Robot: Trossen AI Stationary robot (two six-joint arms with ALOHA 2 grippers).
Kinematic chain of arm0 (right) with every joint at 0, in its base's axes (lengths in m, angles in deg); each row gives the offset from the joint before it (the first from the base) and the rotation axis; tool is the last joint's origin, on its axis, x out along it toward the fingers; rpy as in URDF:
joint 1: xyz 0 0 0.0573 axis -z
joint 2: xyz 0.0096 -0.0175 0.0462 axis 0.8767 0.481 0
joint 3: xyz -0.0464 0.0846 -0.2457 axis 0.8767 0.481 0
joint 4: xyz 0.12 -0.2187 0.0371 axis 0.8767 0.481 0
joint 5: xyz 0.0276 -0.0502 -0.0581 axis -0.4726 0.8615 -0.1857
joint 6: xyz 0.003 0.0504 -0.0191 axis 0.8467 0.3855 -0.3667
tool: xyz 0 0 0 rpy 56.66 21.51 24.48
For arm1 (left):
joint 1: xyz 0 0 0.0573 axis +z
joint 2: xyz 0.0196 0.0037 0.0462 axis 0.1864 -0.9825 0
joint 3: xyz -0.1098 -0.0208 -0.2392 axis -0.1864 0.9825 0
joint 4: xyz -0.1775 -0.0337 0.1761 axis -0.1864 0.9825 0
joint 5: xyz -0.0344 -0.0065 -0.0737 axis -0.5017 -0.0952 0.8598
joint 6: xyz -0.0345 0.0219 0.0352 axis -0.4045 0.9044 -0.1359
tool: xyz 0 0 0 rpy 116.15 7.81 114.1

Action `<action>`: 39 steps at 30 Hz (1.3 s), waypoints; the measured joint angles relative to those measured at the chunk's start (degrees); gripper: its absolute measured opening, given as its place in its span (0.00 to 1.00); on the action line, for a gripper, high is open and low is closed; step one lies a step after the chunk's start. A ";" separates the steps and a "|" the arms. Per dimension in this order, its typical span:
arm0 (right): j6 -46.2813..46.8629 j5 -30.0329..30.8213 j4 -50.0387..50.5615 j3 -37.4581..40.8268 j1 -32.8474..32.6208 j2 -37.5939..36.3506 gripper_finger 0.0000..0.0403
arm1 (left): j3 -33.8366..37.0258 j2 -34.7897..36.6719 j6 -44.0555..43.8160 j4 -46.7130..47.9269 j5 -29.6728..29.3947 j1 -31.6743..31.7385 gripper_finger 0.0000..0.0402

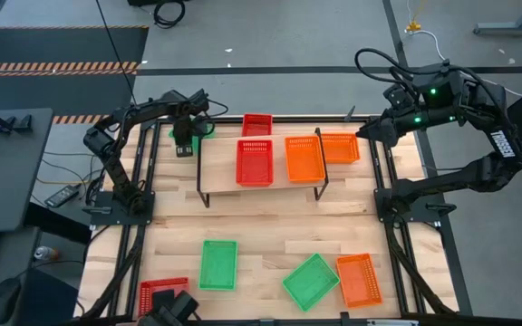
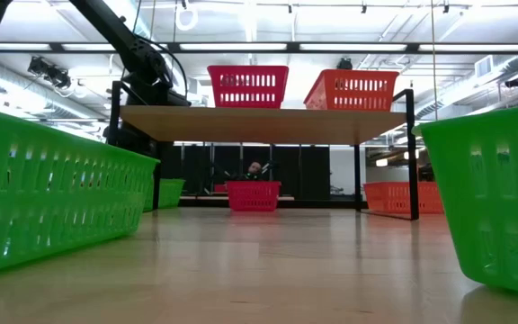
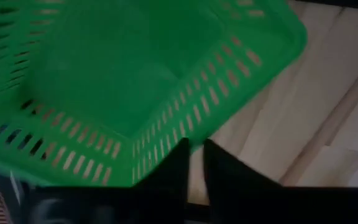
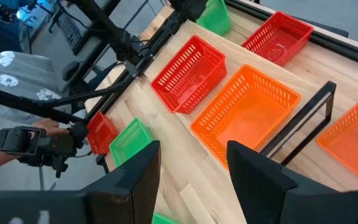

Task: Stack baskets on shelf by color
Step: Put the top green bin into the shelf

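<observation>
The left claw [image 3: 194,163] is pinching together on the wall of a green basket [image 1: 191,130] lying on the tabletop [image 1: 261,235] just beside the shelf [image 1: 217,161]. The right claw [image 4: 191,168], standing apart, is hovering near the shelf's other end. With such a thin grip, the basket may be tilting and slipping out.

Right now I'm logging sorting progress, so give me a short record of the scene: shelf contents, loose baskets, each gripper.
shelf: red basket and orange basket side by side on top
behind shelf: red basket, orange basket
near side of table: two green baskets, one orange, one red
left gripper: at the far-left green basket, fingers at its rim, nearly shut
right gripper: open, empty, above the shelf's right end
</observation>
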 joint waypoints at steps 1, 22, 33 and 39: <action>-0.02 0.00 0.09 0.00 0.00 0.00 0.47 | 0.00 0.00 -0.35 0.41 -0.04 -0.02 0.03; -3.29 0.02 0.09 -0.01 0.00 0.01 0.47 | -3.78 -0.02 7.22 3.18 2.13 -2.75 0.23; -3.83 0.02 0.55 -0.02 -0.01 0.00 0.47 | -3.68 -0.13 13.63 0.43 2.62 -0.59 0.61; -3.50 0.02 2.01 -0.02 -0.01 0.00 0.47 | -3.67 -0.69 14.63 -3.12 5.85 1.59 0.57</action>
